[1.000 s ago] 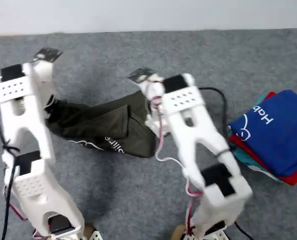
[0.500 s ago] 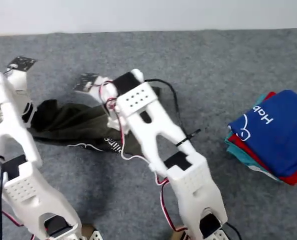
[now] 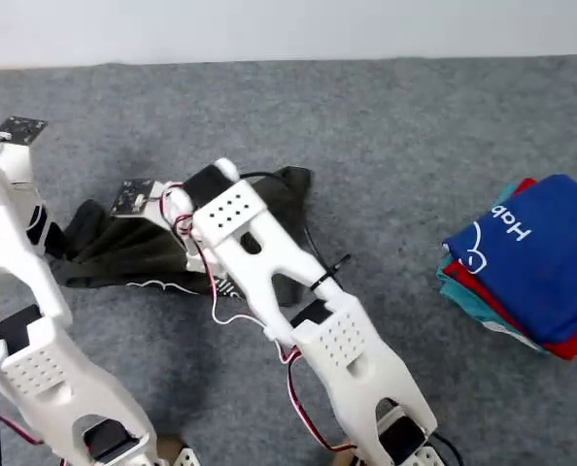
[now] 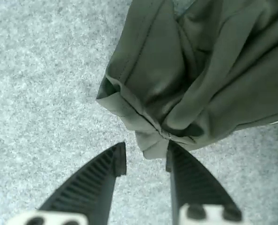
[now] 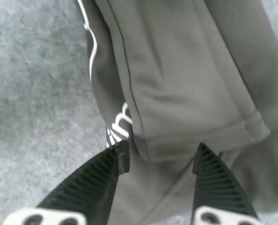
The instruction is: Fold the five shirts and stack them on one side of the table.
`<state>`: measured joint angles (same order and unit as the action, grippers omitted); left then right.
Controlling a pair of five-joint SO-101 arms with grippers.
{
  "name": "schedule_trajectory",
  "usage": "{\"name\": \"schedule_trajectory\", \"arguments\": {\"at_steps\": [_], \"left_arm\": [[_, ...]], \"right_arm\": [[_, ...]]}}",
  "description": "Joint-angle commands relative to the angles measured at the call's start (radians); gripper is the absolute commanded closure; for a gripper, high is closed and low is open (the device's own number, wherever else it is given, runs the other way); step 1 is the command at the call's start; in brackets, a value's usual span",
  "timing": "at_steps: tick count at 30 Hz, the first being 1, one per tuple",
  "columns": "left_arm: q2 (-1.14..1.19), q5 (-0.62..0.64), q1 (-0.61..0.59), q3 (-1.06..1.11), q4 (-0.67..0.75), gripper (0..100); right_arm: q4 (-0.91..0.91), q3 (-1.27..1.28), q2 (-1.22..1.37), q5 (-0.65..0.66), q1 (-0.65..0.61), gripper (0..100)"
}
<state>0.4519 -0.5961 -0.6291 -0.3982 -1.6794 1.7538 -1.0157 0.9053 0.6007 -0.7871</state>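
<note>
A dark olive shirt [image 3: 109, 245] with white print lies bunched on the grey table, left of centre. The left arm [image 3: 15, 243] stands at the shirt's left end. In the left wrist view my left gripper [image 4: 146, 157] is open, with a bunched corner of the shirt [image 4: 195, 79] reaching just to the gap between its tips. The right arm [image 3: 259, 254] stretches across the shirt from the front. My right gripper [image 5: 160, 157] is open just above a folded hem of the shirt [image 5: 176, 79], near the white lettering [image 5: 118, 129].
A stack of folded shirts [image 3: 536, 254], blue on top of red and teal, lies at the table's right edge. Bare grey table [image 3: 395, 146] spreads between the olive shirt and the stack, and behind the shirt up to the white wall.
The right arm has swung left from the shirt's right end to over its middle. The left arm has drawn back to the left. The shirt has shifted left and bunched up.
</note>
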Motion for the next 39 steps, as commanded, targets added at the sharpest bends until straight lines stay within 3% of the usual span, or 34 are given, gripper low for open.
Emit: {"name": "schedule_trajectory", "arguments": {"at_steps": [1,7,12,14,23,29,33,39], "left_arm": [[-0.057,-0.008,-0.005,-0.002,0.006,85],[-0.057,-0.006,-0.006,0.001,0.006,86],[-0.064,-0.006,-0.006,-0.001,0.006,86],[-0.066,-0.006,-0.006,-0.002,0.005,86],[-0.15,-0.006,-0.006,-0.004,-0.009,86],[-0.226,-0.006,-0.006,0.002,-0.011,86],[-0.212,-0.006,-0.006,0.002,-0.044,86],[-0.181,-0.006,-0.011,0.002,-0.051,86]], "right_arm": [[0.024,-0.095,0.039,0.009,-0.007,76.8],[0.008,-0.222,0.193,0.009,0.021,78.1],[0.01,-0.397,0.259,0.008,0.076,99.8],[0.036,-0.46,0.257,0.008,0.091,96.6],[0.044,-0.5,0.119,0.009,0.111,98.9],[0.042,-0.279,-0.05,0.009,0.111,98.0],[0.041,-0.095,-0.085,0.005,0.107,91.8],[0.027,-0.077,-0.065,0.003,0.094,87.2]]}}
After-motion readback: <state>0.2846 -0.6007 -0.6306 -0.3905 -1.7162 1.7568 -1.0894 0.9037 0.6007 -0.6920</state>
